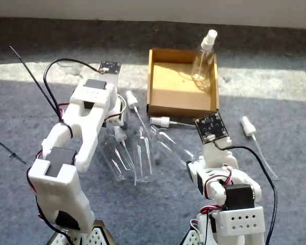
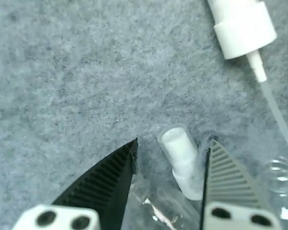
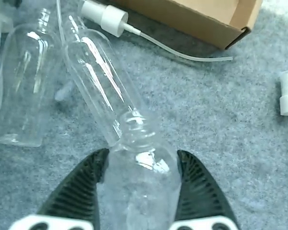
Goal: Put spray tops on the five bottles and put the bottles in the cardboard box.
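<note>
We've got the right gripper (image 3: 142, 152) clamped on a bottle (image 3: 139, 184), neck pointing away toward the box (image 3: 197, 21), and the left gripper (image 2: 173, 141) open, jaws astride a spray top (image 2: 182, 165).

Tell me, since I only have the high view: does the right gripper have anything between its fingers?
Observer: Yes. The right gripper has its fingers against both sides of a clear bottle.
Operator: Does that bottle have a top on?
Observer: No, its neck is open.
Operator: And the left gripper?
Observer: The left gripper is open, and a white top lies between its fingers, with a gap on one side.
</note>
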{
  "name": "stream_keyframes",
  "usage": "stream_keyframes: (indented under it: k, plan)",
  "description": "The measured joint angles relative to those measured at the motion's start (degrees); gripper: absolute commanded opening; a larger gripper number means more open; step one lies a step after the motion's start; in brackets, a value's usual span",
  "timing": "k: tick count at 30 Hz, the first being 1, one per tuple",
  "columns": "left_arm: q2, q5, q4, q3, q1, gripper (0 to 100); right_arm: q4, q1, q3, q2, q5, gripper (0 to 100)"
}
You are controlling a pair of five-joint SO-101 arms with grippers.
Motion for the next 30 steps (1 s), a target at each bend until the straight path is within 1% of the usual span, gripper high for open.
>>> stream_keyframes:
  k: [3,7,10,18,21,23,25,27,30]
  plan:
    - [0.1,0.0,0.0,0.2,0.1,21,0.0,0.0,0.0,0.0,0.0,0.4]
    - [0.1,0.0,-1.1,1.4,0.1,13,0.0,0.0,0.0,0.0,0.0,0.4]
    - [0.1,0.0,-1.8,1.4,0.1,11,0.0,0.0,0.0,0.0,0.0,0.4]
    - [0.1,0.0,-3.6,1.1,0.1,9,0.0,0.0,0.0,0.0,0.0,0.4]
    - [0.2,0.0,-3.6,-2.9,0.1,9,0.0,0.0,0.0,0.0,0.0,0.4]
    - [0.2,-0.1,-3.5,-7.0,-0.5,11,0.0,0.0,0.0,0.0,0.0,0.4]
    - [0.2,-1.7,-0.5,-11.6,-1.5,16,0.0,0.0,0.0,0.0,0.0,0.4]
    - [0.2,-1.9,5.4,-16.3,-2.2,19,-0.2,0.0,0.0,0.0,0.0,0.4]
    - [0.2,0.7,16.2,-21.5,-2.5,19,-0.5,0.0,0.0,0.0,0.0,0.4]
